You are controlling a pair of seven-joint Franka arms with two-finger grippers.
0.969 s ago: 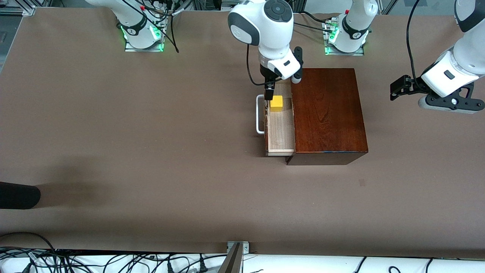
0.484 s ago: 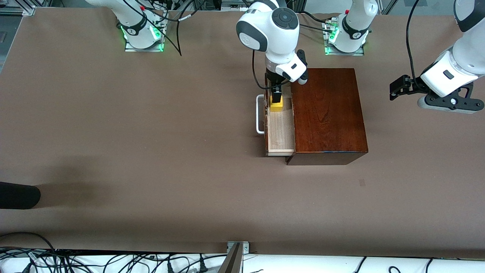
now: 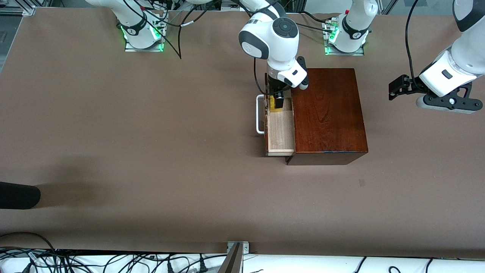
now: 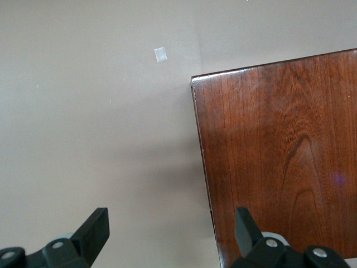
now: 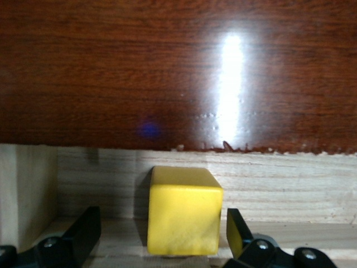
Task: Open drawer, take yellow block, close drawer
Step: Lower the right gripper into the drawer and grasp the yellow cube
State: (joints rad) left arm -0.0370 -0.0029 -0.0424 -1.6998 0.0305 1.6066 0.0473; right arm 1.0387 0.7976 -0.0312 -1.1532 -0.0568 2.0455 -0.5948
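The block is sitting in the open drawer, at the end farthest from the front camera, close to the handle side. It looks like a light, rigid cube with flat matte faces, so probably easy to pinch across two opposite sides with no real crush risk. The right pincer is reaching down into the drawer with its jaws apart, one on each side of the block, not clearly touching. The drawer is pale raw wood with a white bar handle; the box is glossy mahogany. The left pincer is waiting spread open over the table, out past the box toward the left arm's end.
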